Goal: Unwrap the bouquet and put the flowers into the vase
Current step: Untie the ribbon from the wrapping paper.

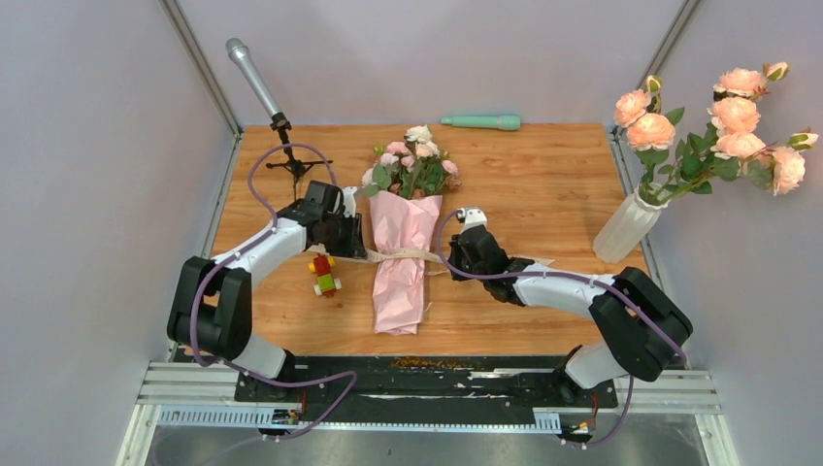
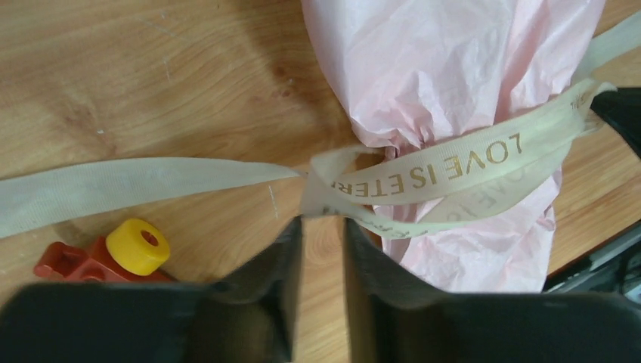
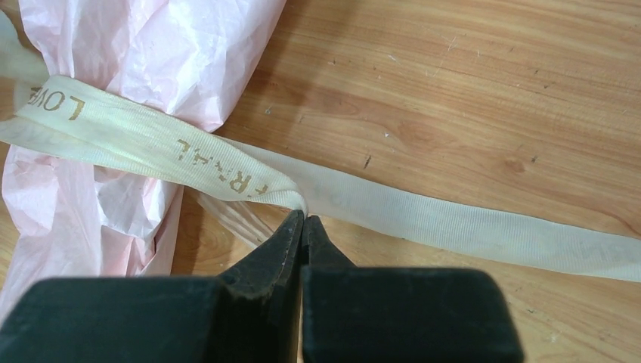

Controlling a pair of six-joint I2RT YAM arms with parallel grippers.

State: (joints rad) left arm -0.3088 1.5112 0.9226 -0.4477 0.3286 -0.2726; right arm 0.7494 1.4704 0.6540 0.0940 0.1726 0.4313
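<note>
L gripper [image 2: 323,223]: risk is closing on paper along w/ the ribbon [image 2: 453,170], tightening the knot. Arm reaches fwd, wrist low, left of bench [image 1: 543,184] centre; jaws narrowly apart at the knot, clamping nothing.
Toy blocks [image 1: 324,274]: beside L gripper; could get knocked.
Bouquet [image 1: 403,252]: flat mid-bench, flowers [image 1: 412,165] toward far edge, ribbon tied.
R gripper [image 3: 304,215]: risk is the pull dragging the whole bundle. Arm low, aimed at bouquet; jaws pressed together, pinching ribbon.
Vase [image 1: 626,228]: right edge, upright, well apart.
</note>
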